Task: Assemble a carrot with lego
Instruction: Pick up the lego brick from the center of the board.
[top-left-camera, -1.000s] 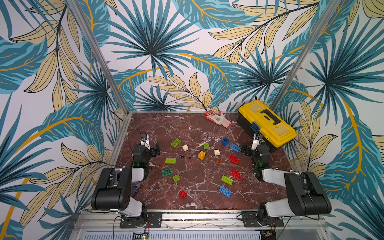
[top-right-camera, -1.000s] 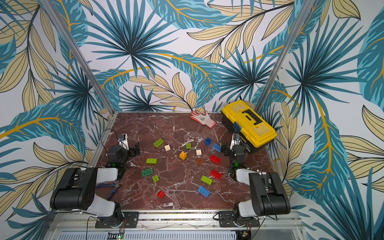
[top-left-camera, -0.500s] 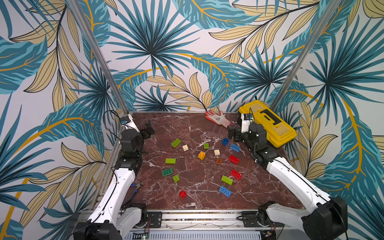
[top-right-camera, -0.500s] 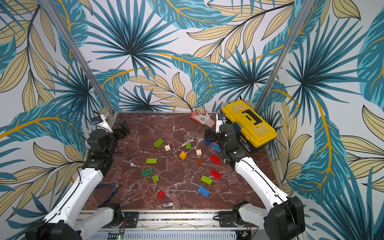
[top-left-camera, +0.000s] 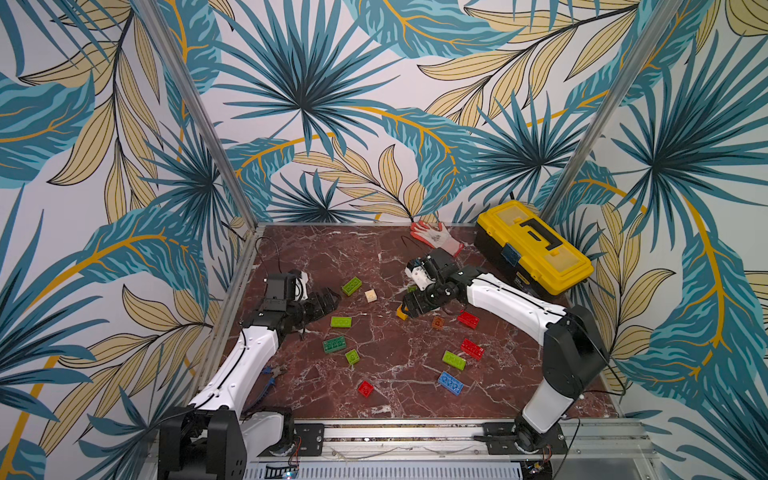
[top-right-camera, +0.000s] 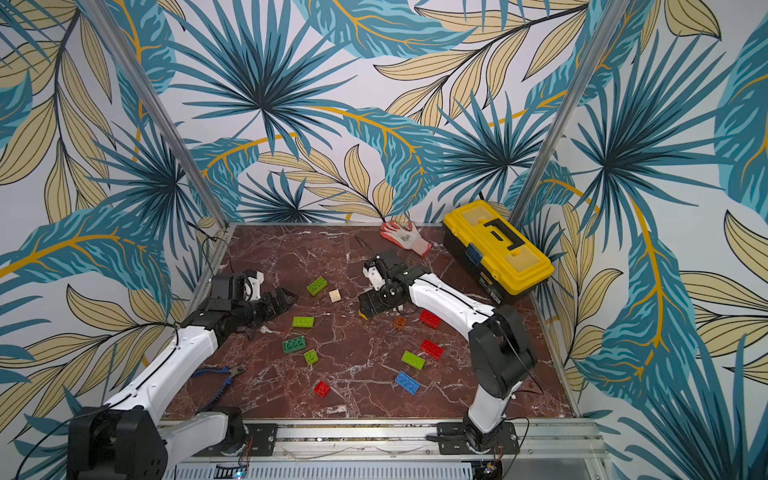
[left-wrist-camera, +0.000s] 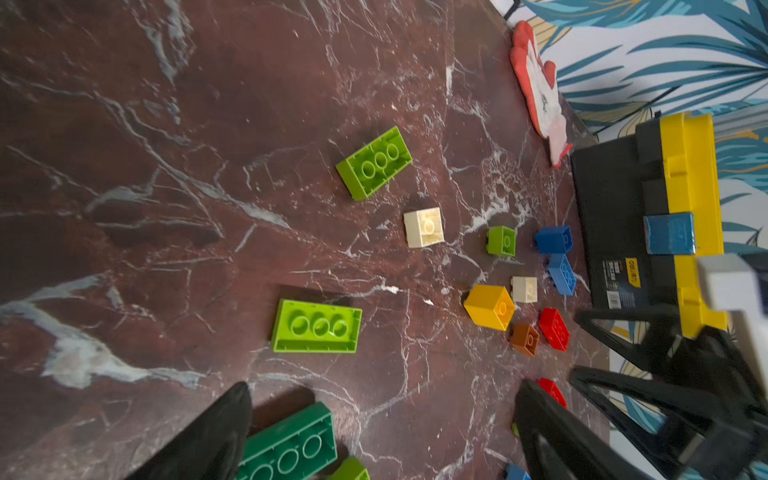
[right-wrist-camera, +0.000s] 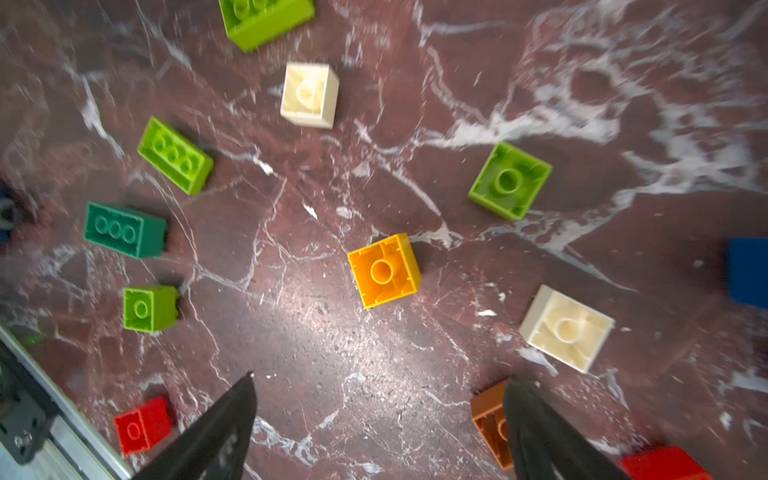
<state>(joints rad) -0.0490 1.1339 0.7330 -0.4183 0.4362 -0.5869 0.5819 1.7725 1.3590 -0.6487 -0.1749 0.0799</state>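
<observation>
Lego bricks lie scattered on the red marble table (top-left-camera: 374, 257). Among them are lime oblongs (top-left-camera: 340, 321), a dark green oblong (top-left-camera: 334, 344), red bricks (top-left-camera: 468, 319), a blue one (top-left-camera: 450, 382) and a cream one (top-left-camera: 370, 295). My right gripper (top-left-camera: 409, 309) hangs low and open over a yellow square brick (right-wrist-camera: 383, 270). That brick lies just ahead of the open right gripper (right-wrist-camera: 380, 386), which holds nothing. An orange brick (right-wrist-camera: 490, 419) lies below one finger. My left gripper (top-left-camera: 328, 301) is open and empty at the left. In its wrist view the left gripper (left-wrist-camera: 386, 390) has the dark green oblong (left-wrist-camera: 291, 444) beside one finger.
A yellow and black toolbox (top-left-camera: 534, 245) stands at the back right, with a red and white glove (top-left-camera: 436, 235) beside it. Blue-handled pliers (top-right-camera: 224, 374) lie under the left arm. A metal rail (top-left-camera: 395, 432) runs along the front edge, and patterned walls close the other sides.
Both arms have unfolded from the front rail and reached out over the table. The right gripper has swung from near the toolbox down to the yellow brick. The left has moved towards the green bricks.
</observation>
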